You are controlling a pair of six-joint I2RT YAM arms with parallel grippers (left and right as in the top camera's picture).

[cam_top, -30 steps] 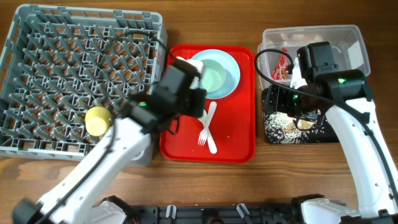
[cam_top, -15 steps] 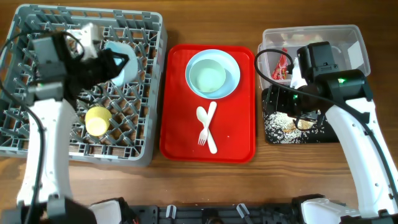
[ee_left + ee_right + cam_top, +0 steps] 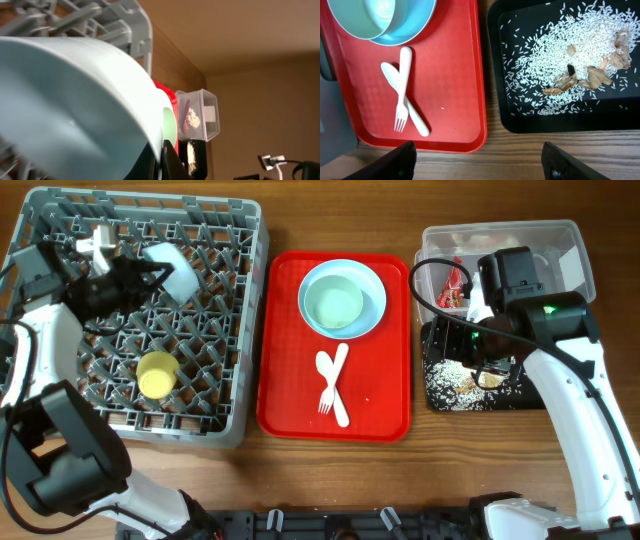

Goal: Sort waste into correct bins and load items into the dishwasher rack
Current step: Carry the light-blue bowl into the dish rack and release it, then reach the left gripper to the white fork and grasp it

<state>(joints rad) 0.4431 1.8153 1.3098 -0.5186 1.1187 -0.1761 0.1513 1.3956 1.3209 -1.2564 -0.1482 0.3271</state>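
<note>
My left gripper [image 3: 148, 273] is shut on a light blue bowl [image 3: 172, 268] and holds it tilted over the back of the grey dishwasher rack [image 3: 235, 330]. That bowl [image 3: 75, 110] fills much of the left wrist view. A yellow cup [image 3: 157, 373] lies in the rack. A second light blue bowl [image 3: 342, 298] and a crossed white fork and spoon [image 3: 333, 385] lie on the red tray [image 3: 385, 405]. My right gripper [image 3: 480, 165] is open and empty above the black tray [image 3: 500, 107] of rice scraps [image 3: 560, 55]. The red-and-white wrapper [image 3: 457, 285] lies in the clear tub [image 3: 500, 230]. No white plate shows.
The red tray sits between the rack and the two bins. The right arm [image 3: 560, 360] and its cable cover part of the clear tub and black tray. Bare wooden table [image 3: 450, 470] runs along the front.
My left gripper has carried the light blue bowl from the red tray leftward over the rack, and then further towards its back left. The right arm has not moved.
</note>
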